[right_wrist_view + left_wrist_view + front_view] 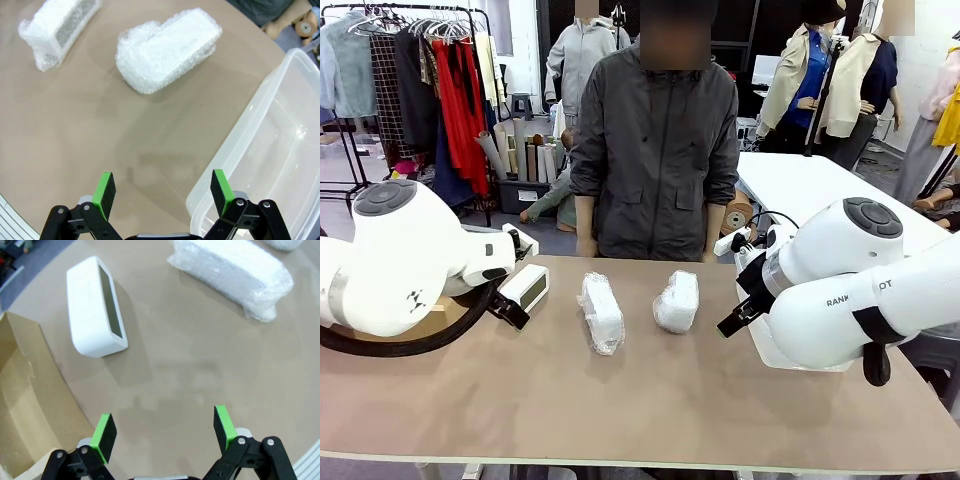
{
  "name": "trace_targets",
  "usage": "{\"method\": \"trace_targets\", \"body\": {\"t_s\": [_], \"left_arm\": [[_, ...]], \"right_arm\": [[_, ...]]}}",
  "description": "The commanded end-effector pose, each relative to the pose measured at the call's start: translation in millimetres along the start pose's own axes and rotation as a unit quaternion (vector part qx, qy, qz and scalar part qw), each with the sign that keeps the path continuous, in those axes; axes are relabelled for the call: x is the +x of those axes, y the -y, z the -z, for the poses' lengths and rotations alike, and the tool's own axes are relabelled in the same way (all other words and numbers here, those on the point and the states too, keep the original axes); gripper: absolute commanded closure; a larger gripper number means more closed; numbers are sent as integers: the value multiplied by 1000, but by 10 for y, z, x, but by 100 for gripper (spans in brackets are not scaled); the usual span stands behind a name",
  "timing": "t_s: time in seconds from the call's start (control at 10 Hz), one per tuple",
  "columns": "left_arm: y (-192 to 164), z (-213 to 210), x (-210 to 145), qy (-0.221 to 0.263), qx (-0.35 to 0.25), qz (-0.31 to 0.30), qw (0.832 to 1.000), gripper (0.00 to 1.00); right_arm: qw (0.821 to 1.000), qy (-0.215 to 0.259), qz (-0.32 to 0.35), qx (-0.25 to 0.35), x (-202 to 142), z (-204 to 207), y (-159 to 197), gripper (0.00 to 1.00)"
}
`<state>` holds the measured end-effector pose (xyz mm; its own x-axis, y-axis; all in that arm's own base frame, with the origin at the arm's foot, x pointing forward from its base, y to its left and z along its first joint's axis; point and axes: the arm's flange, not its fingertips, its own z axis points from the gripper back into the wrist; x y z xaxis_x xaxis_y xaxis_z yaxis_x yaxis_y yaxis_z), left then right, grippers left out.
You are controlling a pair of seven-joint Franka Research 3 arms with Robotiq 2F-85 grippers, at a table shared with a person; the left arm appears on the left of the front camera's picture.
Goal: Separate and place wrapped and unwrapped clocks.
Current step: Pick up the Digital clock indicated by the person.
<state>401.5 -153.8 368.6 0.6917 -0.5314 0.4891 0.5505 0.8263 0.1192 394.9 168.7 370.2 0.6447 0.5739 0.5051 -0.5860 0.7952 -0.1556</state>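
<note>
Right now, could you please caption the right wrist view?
Open right gripper faces near wrapped clock, far wrapped clock and clear tub.

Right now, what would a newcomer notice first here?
The left wrapped clock and right wrapped clock lie apart mid-table before the person. The bare clock stands left of them by the cardboard box; the clear tub sits right. The left gripper and right gripper hover open.

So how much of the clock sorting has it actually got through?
Nothing looks sorted yet. The bare white rounded-rectangular clock and both white clocks in crinkly plastic wrap lie on the tan table, outside the brown cardboard box and the clear plastic tub. Nothing is in hand: the left gripper and right gripper hang open and empty above the table. All three placements remain.
</note>
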Motion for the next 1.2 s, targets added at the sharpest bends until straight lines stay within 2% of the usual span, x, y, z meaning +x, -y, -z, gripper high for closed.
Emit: {"method": "trace_targets", "body": {"t_s": [0.0,0.2,0.4,0.5,0.6,0.7,0.8,1.1], "left_arm": [[-53,-114,18,-10,-46,21,999,0],[-87,-229,42,-27,-89,61,994,0],[-179,-425,61,-12,-117,107,987,0],[-283,-505,85,0,-127,145,981,0],[-349,-562,118,12,-127,158,979,0],[-370,-586,140,19,-128,162,978,0],[-203,-575,113,-2,-112,138,984,0],[-203,-575,113,-2,-112,138,984,0]], "right_arm": [[999,-24,-17,-11,21,-38,1,0],[996,-59,-46,-40,11,-54,-46,0],[989,-108,-73,-75,-29,-96,-267,0],[984,-139,-75,-77,-60,-141,-375,0],[982,-155,-66,-81,-81,-189,-497,0],[984,-166,-38,-54,-75,-235,-539,0],[985,-136,-77,-69,-138,-145,-309,0],[985,-136,-77,-69,-138,-145,-309,0]]}}
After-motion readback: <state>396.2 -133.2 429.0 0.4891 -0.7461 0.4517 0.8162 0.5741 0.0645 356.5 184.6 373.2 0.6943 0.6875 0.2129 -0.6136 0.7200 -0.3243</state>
